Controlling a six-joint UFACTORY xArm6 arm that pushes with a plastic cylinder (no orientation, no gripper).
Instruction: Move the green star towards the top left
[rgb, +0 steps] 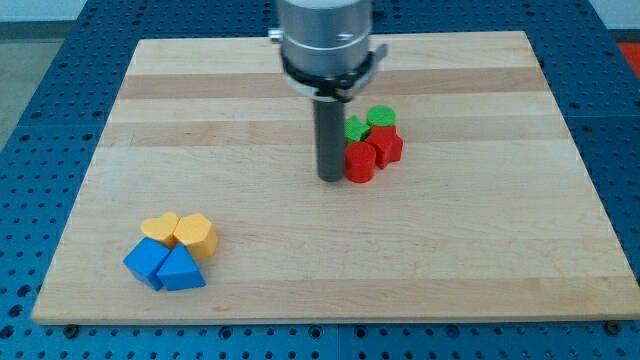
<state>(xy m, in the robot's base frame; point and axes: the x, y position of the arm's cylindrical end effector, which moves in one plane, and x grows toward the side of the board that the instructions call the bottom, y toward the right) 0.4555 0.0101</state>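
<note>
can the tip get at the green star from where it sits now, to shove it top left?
Probably not directly. My tip sits at the view's left of the cluster, touching or nearly touching the red cylinder, with the green star just behind. To push it top left, the tip must first circle to the star's lower right, where the other red block crowds it.

You will find no readable text, labels, brands, numbers or signs anywhere here. The wooden board (330, 250), the coloured blocks and the arm's metal housing (325, 35) all appear unmarked, though any fine print would be too small to make out.
</note>
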